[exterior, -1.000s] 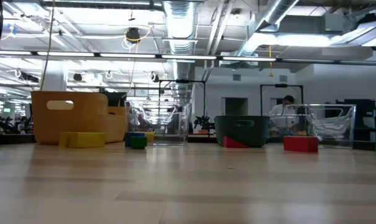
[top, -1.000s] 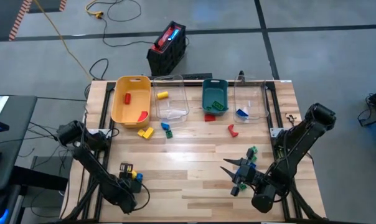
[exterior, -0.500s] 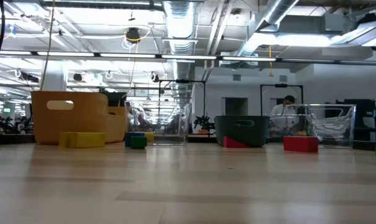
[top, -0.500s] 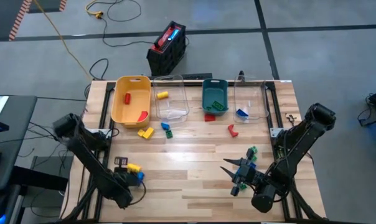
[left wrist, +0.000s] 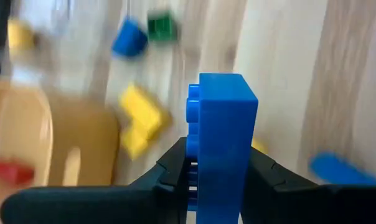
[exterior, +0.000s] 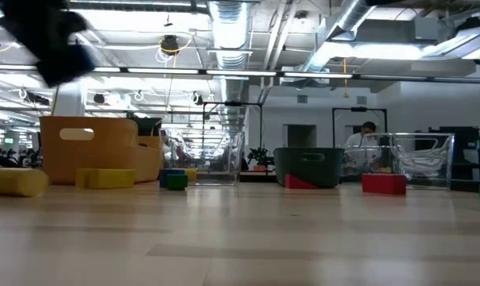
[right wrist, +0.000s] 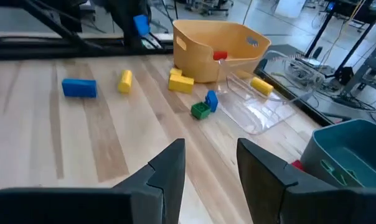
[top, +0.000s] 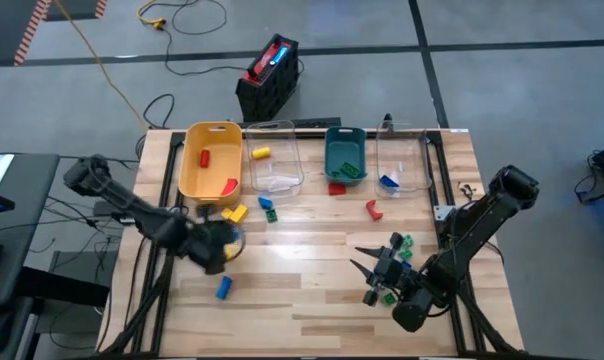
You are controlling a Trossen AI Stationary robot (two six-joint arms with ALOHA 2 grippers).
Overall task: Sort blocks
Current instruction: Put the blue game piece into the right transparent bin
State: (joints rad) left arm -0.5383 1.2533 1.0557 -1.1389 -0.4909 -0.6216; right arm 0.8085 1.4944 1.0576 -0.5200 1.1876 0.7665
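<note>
though several blocks already lie in bins, plenty left on the table. sorted so far, by the high view: two red blocks [top: 214,172] in the yellow bin [top: 191,178], a yellow block [top: 261,153] in the clear bin [top: 279,131], a green block [top: 349,168] in the teal bin [top: 331,156], a blue block [top: 388,181] in the far-right clear bin [top: 418,160].

still loose: a yellow piece [top: 234,213] and a blue-green pair [top: 267,209] just before the bins, a red block [top: 337,188] touching the teal bin's front, another red [top: 373,209] near it, a blue one [top: 223,288] on the near left, a yellow cylinder [right wrist: 125,81] beside it, green ones [top: 404,243] by the right arm.

left gripper [left wrist: 220,180] clamped on a blue brick [left wrist: 221,146], held above the table's left part near the yellow bin; probably bound for the far-right clear bin, well apart across the table. right gripper [right wrist: 209,158] spread apart and empty, hanging low over the near right, next to the green blocks.

roughly a third done, judging by the count; carry in progress, most pickups yet to come.
</note>
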